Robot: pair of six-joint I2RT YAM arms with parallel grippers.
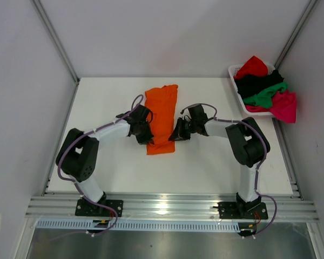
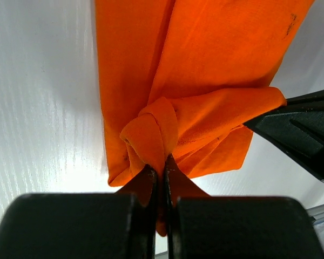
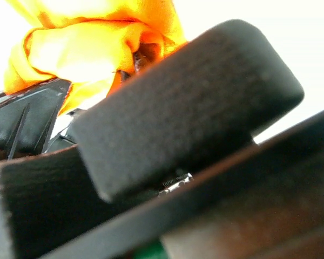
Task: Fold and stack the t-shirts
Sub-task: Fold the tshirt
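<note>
Orange cloth fills the middle of the white desk (image 1: 216, 167): the orange t-shirt (image 1: 162, 110) lies as a long narrow strip running from the far side towards the arms, already folded lengthwise, with its near end gathered up between the two arms. The left fingers (image 1: 147, 137) reach in from the left side of that near end, and the left wrist view shows them pressed together on a rolled bunch of the orange t-shirt (image 2: 216, 48), the fabric pinched right in the seam between the left fingers (image 2: 154, 181) and a small tail of it hanging below. From that bunch a fold of cloth stretches sideways to the right, where its corner meets the dark tip of the right fingers (image 2: 291, 127). Seen from above, the right fingers (image 1: 179, 134) sit just beside the right edge of the strip, facing the left ones across it. In the right wrist view the right fingers (image 3: 189, 102) are blurred and very near the lens, yet a crumpled part of the orange t-shirt (image 3: 86, 43) runs in between them, so they look closed on its edge. Well apart, at the far right corner of the desk, a white basket (image 1: 233, 69) holds a loose heap: a red t-shirt (image 1: 252, 66) on top, a black t-shirt (image 1: 256, 82), a green t-shirt (image 1: 264, 97) and a magenta-pink t-shirt (image 1: 286, 107) spilling over its rim.
</note>
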